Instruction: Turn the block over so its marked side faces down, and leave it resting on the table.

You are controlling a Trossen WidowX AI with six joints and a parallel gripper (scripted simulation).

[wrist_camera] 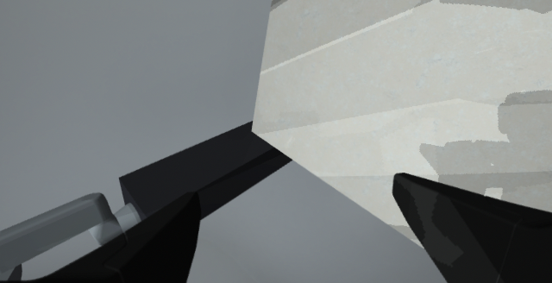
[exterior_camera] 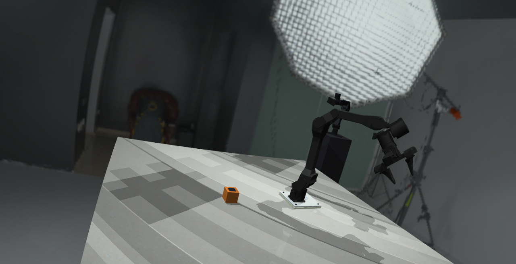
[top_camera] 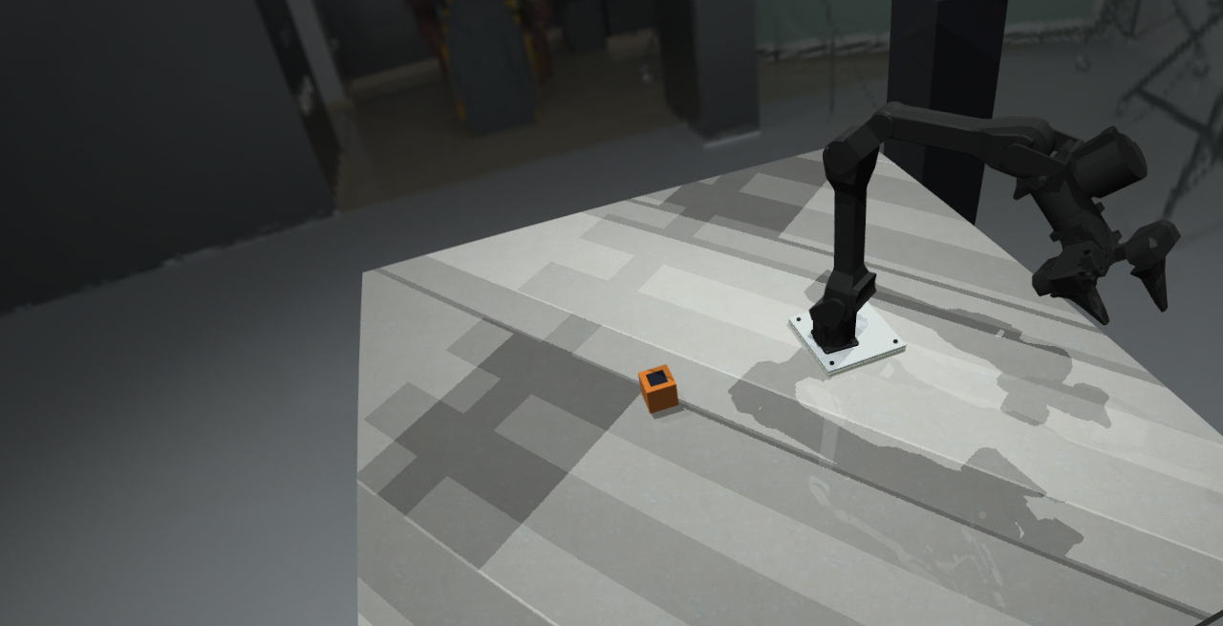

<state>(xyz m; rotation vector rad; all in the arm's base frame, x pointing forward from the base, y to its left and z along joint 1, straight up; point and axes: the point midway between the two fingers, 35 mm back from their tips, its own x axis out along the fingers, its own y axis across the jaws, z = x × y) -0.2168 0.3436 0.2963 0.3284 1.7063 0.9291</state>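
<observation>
A small orange block (top_camera: 659, 397) (exterior_camera: 230, 196) sits flat on the table (top_camera: 598, 571) (exterior_camera: 202, 240) (wrist_camera: 345, 72), left of the arm's base. Its dark square mark (top_camera: 656, 378) (exterior_camera: 231, 189) is on the top face, facing up. The block is not in the wrist view. My gripper (top_camera: 1133, 314) (exterior_camera: 403, 178) (wrist_camera: 298, 193) is open with nothing between its fingers. It hangs high up on the far side of the arm's base from the block, with its fingers pointing down, well away from the block.
The arm stands on a white base plate (top_camera: 876, 350) (exterior_camera: 312, 202) on the table. A black pedestal (top_camera: 945, 66) (exterior_camera: 335, 157) (wrist_camera: 185, 158) stands beyond the table's edge. The arm casts long shadows over the table.
</observation>
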